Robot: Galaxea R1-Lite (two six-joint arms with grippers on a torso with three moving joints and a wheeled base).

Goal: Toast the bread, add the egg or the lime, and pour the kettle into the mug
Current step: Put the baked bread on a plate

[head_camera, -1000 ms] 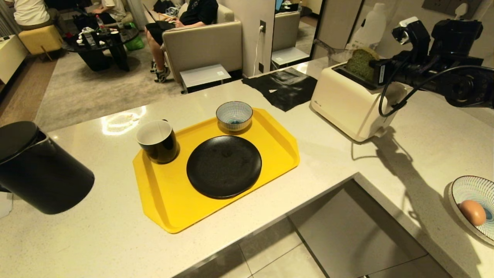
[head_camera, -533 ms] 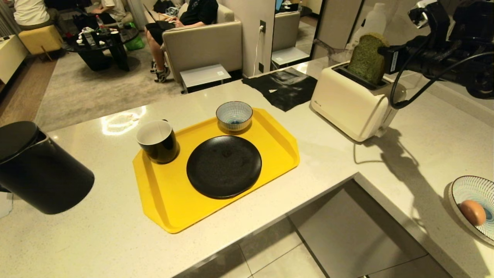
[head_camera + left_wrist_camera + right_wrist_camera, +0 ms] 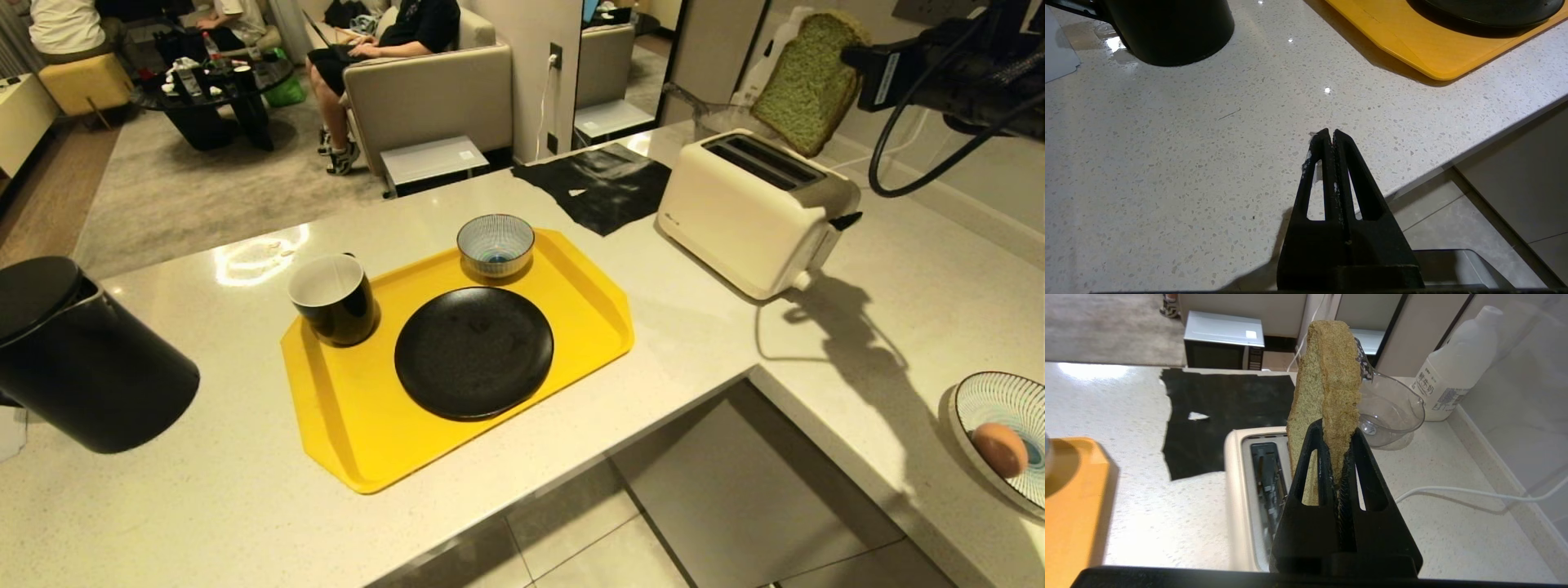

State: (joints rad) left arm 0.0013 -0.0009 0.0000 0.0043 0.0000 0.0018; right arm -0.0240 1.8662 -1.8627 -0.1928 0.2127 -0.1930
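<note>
Currently left end effector [image 3: 1333,136] has fingers pressed together, empty, low over bare tabletop [image 3: 1167,143] near the front edge, kettle [image 3: 77,359] just beyond. Mug [image 3: 333,298] sits on the yellow tray [image 3: 351,425], egg [image 3: 999,449] in the striped bowl [image 3: 992,400] on the right. Farther back, right end effector [image 3: 1337,457] is clamped on the bread [image 3: 808,82] by its edge, slice tilted in the air above the toaster [image 3: 747,220], clear of the slots.

1. I see a yellow tray [image 3: 359,425] at centre, carrying a black plate [image 3: 473,353] and a striped bowl [image 3: 495,243] at its 12 o'clock.
2. A cream toaster [image 3: 739,224] sits at 2 o'clock, a black cloth [image 3: 600,186] at 1 o'clock.
3. People sit on a sofa [image 3: 424,98] at 11 o'clock.
</note>
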